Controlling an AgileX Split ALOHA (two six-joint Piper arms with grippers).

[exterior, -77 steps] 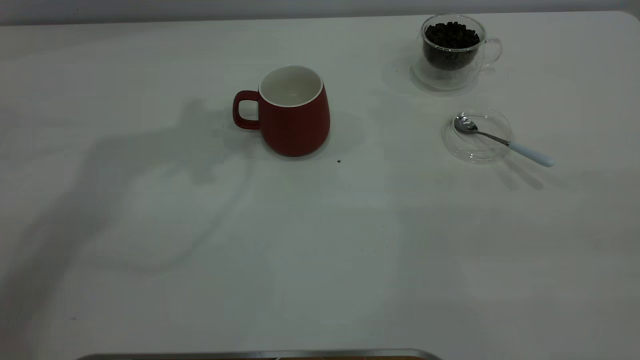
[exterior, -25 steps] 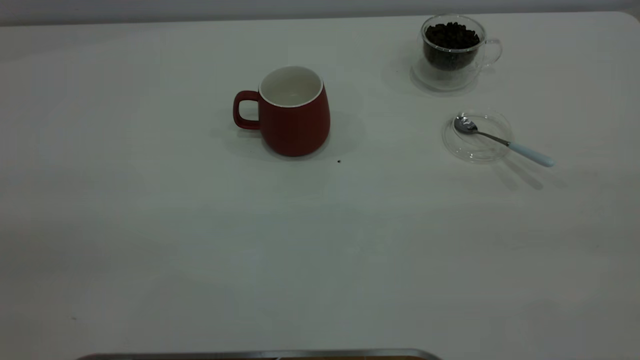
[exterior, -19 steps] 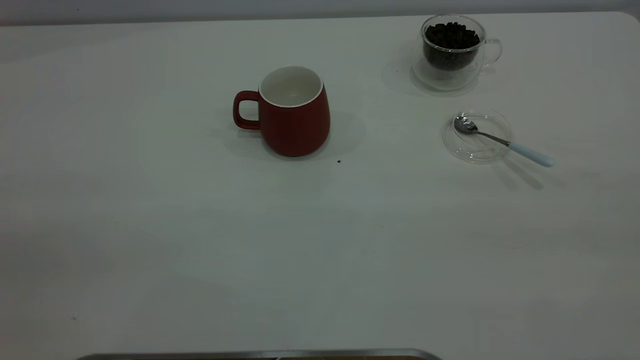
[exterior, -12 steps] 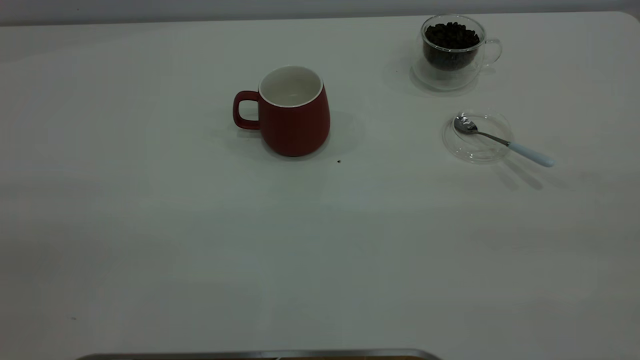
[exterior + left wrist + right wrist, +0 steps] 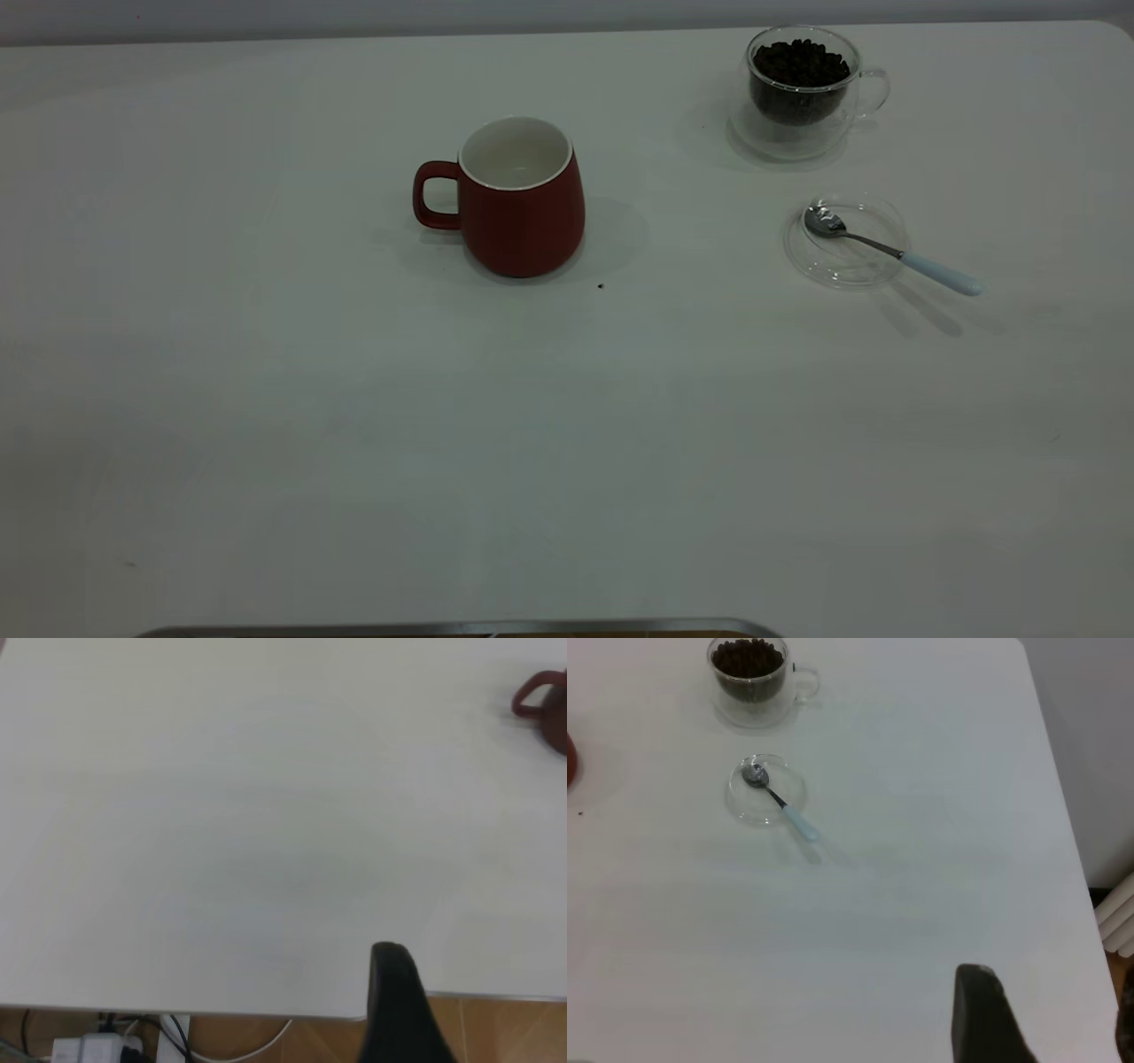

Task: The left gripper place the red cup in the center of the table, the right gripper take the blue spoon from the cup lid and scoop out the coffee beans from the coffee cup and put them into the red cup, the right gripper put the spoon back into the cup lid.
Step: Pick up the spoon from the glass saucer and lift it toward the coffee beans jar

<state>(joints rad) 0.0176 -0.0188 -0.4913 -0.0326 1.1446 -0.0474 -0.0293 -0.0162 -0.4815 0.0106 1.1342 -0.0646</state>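
Note:
The red cup (image 5: pixel 523 208) stands upright near the middle of the table (image 5: pixel 567 443), handle to the left, its white inside showing no beans. At the back right the clear coffee cup (image 5: pixel 802 89) holds the coffee beans (image 5: pixel 800 62). In front of it the cup lid (image 5: pixel 850 266) carries the blue spoon (image 5: pixel 895 252), whose handle sticks out over the rim to the right. Neither gripper shows in the exterior view. My left gripper (image 5: pixel 478 1010) hangs open at the table's edge, far from the red cup (image 5: pixel 547 704). My right gripper (image 5: pixel 1050 1019) is open and empty, well back from the spoon (image 5: pixel 784 811).
A small dark speck (image 5: pixel 601 286) lies just right of the red cup's base. A metal edge (image 5: pixel 461 627) runs along the bottom of the exterior view. Under the table's edge the left wrist view shows a power strip (image 5: pixel 84 1047).
The arm's shadow that lay across the table left of the red cup 3.1 s ago is gone. The cup, lid, spoon and coffee cup have not moved.

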